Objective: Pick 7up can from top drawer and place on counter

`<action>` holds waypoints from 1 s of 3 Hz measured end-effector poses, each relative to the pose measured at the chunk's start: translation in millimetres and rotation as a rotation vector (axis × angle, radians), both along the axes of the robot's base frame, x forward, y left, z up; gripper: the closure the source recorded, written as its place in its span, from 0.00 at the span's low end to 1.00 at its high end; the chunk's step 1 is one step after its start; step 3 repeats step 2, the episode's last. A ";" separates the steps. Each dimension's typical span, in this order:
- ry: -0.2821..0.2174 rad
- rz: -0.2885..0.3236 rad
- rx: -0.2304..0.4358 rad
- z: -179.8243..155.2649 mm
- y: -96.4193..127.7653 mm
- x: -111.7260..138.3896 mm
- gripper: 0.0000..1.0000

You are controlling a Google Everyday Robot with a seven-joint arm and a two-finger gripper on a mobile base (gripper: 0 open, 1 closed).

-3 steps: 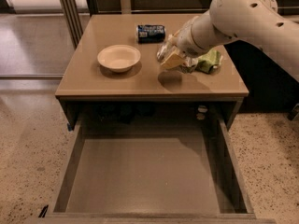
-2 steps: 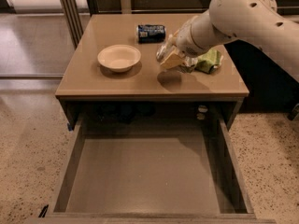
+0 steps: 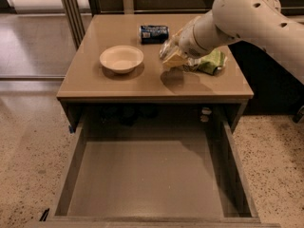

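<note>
most of the job looks done. the drawer (image 3: 142, 175) is pulled wide open and its flat bottom is bare, so the 7up can (image 3: 169, 47) is out of it. the can is up over the desk (image 3: 95, 80), near the middle and a bit to the right. the fingers (image 3: 176, 61) are there too, at the end of the big white arm (image 3: 247, 18) that comes in from the right. they look to be letting go of the can, but that spot is a bit of a jumble, so i am not fully sure. a dark shadow lies on the desk just under the can.

what is left: finish letting go, and lift the arm away.

now the count. one 7up can, being let go. one blue can (image 3: 153, 33), lying on its side at the back of the desk. one white bowl (image 3: 121, 58), left of the fingers. one green bag (image 3: 213, 61), just behind the fingers on the right. one drawer, one desk, one arm.
</note>
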State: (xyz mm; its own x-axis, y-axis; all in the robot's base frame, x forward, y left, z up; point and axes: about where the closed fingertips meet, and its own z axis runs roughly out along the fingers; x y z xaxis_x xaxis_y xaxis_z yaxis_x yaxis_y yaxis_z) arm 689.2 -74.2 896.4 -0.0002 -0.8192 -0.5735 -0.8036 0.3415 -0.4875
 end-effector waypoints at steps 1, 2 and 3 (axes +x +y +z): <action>0.000 0.000 0.000 0.0 0.1 0.0 0.00; 0.000 0.000 0.000 -0.1 0.1 0.0 0.00; 0.000 0.000 0.000 -0.1 0.1 0.0 0.00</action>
